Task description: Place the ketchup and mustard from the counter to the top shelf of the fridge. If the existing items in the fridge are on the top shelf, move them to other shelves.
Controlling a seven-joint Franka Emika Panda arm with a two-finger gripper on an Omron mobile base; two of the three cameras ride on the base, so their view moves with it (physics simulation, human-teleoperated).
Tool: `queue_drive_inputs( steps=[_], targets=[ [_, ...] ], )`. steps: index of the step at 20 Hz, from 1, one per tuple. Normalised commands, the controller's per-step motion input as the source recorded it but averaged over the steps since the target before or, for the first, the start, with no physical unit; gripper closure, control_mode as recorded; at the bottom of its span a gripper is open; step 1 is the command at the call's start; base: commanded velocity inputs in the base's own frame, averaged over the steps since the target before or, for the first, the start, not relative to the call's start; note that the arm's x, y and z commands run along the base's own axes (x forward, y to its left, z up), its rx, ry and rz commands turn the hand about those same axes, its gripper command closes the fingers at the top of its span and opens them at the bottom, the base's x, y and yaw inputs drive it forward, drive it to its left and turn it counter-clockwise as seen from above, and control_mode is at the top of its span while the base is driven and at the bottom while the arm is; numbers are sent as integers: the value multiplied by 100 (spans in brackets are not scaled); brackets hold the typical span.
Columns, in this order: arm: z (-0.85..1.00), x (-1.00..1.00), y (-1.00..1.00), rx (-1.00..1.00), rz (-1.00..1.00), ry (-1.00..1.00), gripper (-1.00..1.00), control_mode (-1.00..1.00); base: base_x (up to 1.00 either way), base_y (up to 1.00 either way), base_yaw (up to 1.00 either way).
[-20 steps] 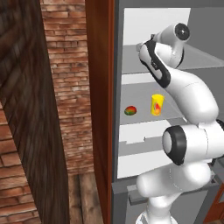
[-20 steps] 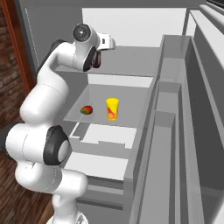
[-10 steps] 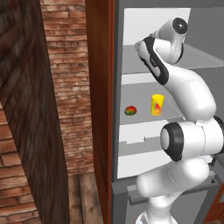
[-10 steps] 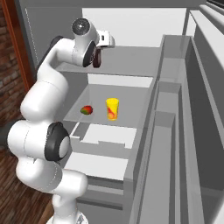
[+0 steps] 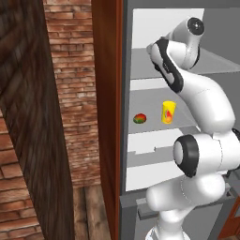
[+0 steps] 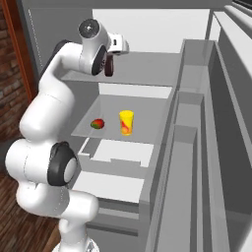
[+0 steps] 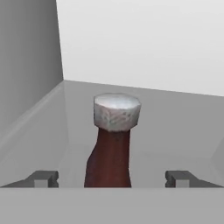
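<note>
Both my dark fingertips [image 7: 44,178] stand spread wide, released, either side of the dark-red, white-capped ketchup bottle [image 7: 111,148] on the grey top fridge shelf [image 7: 175,131].

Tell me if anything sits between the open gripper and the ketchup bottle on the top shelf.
Nothing visible does. In the hand view the ketchup stands upright on the top shelf directly between the gripper fingertips, which sit wide apart on either side without touching it.
</note>
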Motion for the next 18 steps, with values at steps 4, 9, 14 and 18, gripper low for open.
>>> queue_drive_inputs(
  steps=[4,9,14,18],
  targets=[
    [0,-84,0,0,-5,0,-100,-100,0,0,0],
    [7,-100,0,0,-7,-7,-100,-100,0,0,0],
    [31,-100,3,0,-6,-18,-100,-100,0,0,0],
    [25,-100,12,0,-2,-13,-100,-100,0,0,0]
  ],
)
